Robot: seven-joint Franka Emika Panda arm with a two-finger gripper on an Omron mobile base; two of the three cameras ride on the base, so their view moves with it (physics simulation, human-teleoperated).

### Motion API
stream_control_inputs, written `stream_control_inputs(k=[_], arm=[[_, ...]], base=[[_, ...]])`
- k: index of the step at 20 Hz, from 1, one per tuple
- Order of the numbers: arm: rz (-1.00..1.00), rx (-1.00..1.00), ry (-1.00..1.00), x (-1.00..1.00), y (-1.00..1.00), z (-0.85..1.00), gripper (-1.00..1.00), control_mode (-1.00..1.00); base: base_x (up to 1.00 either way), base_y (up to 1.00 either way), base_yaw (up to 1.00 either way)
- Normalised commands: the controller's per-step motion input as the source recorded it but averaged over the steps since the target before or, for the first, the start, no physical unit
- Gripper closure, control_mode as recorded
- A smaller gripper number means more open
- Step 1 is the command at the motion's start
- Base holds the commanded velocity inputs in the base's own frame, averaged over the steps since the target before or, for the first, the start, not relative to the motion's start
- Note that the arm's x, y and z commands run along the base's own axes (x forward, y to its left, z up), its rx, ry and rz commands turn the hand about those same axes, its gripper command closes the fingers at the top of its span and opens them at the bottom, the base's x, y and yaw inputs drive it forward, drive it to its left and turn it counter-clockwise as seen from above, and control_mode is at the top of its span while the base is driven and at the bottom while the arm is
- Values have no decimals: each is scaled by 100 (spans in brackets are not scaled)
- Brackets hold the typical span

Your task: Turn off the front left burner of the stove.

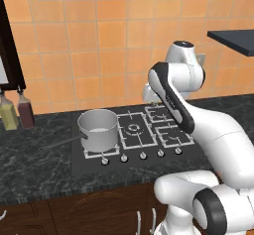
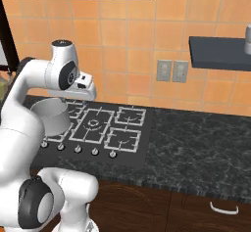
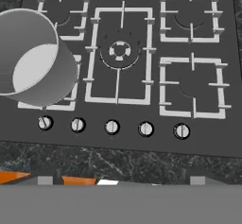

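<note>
The stove (image 3: pixel 127 67) lies sunk in the dark marbled counter (image 1: pixel 34 154), and its front left burner (image 3: pixel 47 106) sits at the near left corner under a grey saucepan (image 3: pixel 33 57), so only the grate's front edge shows. The arm holds the gripper (image 2: pixel 83 86) high over the cooktop, probably to look down on the knob row before reaching. The hand view lays out all five silver knobs (image 3: pixel 112 126) along the front edge, the leftmost knob (image 3: pixel 45 122) turned off the others' line; the base views add the saucepan's long handle (image 1: pixel 62 142). Whether the fingers are spread or pressed together I cannot tell.
</note>
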Motion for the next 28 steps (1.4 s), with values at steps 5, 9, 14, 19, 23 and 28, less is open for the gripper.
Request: stream_control_inputs(k=[5, 9, 14, 19, 23, 28], arm=[[1, 0, 12, -2, 90, -48, -100, -100], [10, 0, 6, -26, 79, -65, -100, -100], [7, -7, 0, -57, 68, -51, -100, -100], [7, -8, 4, -5, 48, -38, -100, -100], [7, -4, 0, 0, 5, -32, -100, -100], [8, -1, 0, 0, 12, -44, -100, -100]], base=[[0, 0, 0], [0, 0, 0], [0, 0, 0], [0, 0, 0], [0, 0, 0], [0, 0, 0]])
